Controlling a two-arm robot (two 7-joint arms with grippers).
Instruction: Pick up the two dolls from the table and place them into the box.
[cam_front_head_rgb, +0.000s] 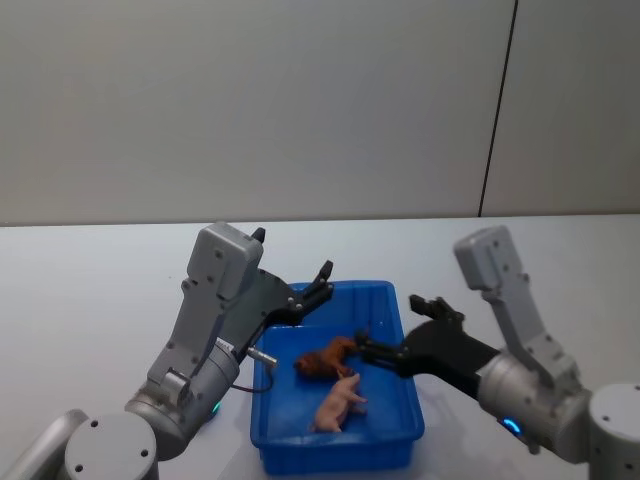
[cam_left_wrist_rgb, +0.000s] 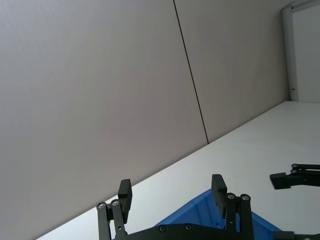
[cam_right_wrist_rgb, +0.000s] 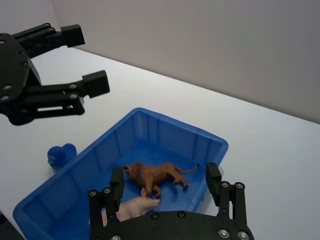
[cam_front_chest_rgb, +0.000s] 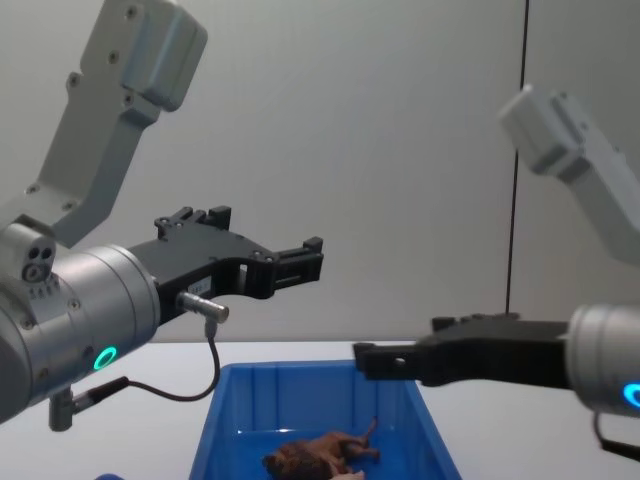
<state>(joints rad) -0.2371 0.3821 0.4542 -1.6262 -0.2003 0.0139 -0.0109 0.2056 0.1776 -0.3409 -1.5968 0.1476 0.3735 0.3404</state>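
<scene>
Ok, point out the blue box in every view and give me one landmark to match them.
Head view: the box sits low in the centre.
Left wrist view: a blue corner of it lies just past the left gripper.
Right wrist view: it lies open beyond the right gripper.
Chest view: bottom centre, below both grippers.
Shared landmark: the open left gripper above the box.

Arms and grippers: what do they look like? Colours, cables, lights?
The left arm and right arm have light grey boxy links and rounded silver wrist housings. The left gripper and right gripper are matte black, each with two slim fingers and visible screws. A thin black cable with a silver plug loops under the left wrist. Each wrist carries a cyan light.
</scene>
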